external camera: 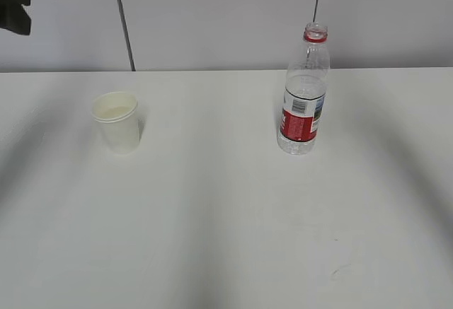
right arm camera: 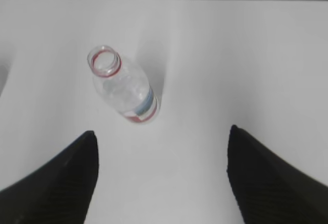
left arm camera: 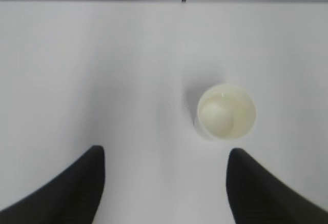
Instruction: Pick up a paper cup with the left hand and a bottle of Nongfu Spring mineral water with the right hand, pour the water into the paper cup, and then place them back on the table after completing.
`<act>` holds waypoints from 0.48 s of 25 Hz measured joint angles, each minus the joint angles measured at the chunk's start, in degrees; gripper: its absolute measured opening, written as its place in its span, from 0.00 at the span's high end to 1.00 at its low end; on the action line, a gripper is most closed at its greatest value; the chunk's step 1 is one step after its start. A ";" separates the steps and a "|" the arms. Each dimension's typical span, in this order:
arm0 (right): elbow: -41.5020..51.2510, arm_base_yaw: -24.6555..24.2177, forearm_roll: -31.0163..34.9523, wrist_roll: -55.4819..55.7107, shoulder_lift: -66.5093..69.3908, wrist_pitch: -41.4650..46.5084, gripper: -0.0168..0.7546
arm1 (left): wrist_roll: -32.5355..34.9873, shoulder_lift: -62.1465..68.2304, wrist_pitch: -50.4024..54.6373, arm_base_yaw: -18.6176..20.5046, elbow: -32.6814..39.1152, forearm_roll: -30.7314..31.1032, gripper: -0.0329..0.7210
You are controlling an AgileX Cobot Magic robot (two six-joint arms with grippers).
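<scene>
A white paper cup [external camera: 117, 121] stands upright on the white table [external camera: 212, 224] at the left; the left wrist view shows it from above [left arm camera: 226, 111] with nothing inside. An uncapped clear bottle with a red label [external camera: 305, 100] stands upright at the right, partly filled with clear water; it also shows in the right wrist view [right arm camera: 123, 90]. My left gripper [left arm camera: 164, 155] is open and empty, high above the table, the cup ahead and to its right. My right gripper [right arm camera: 161, 137] is open and empty, high above the table, the bottle ahead and to its left.
A pale wall with two dark vertical seams [external camera: 123, 19] rises behind the table's far edge. Dark arm parts [external camera: 14, 1] show at the top corners of the exterior view. Soft arm shadows lie across the tabletop.
</scene>
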 joint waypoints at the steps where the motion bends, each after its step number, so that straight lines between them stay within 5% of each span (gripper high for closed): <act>1: -0.82 0.00 0.14 0.00 -0.11 2.40 0.23 | 0.24 0.00 4.32 0.00 -1.05 -0.51 0.35; 7: -2.30 0.00 0.64 0.00 -0.18 12.72 0.23 | 2.47 0.00 24.54 0.00 -4.69 -2.50 0.38; 12: -2.35 0.00 0.87 0.00 -0.18 13.37 0.23 | 4.43 -0.12 27.27 0.00 -5.81 -5.00 0.38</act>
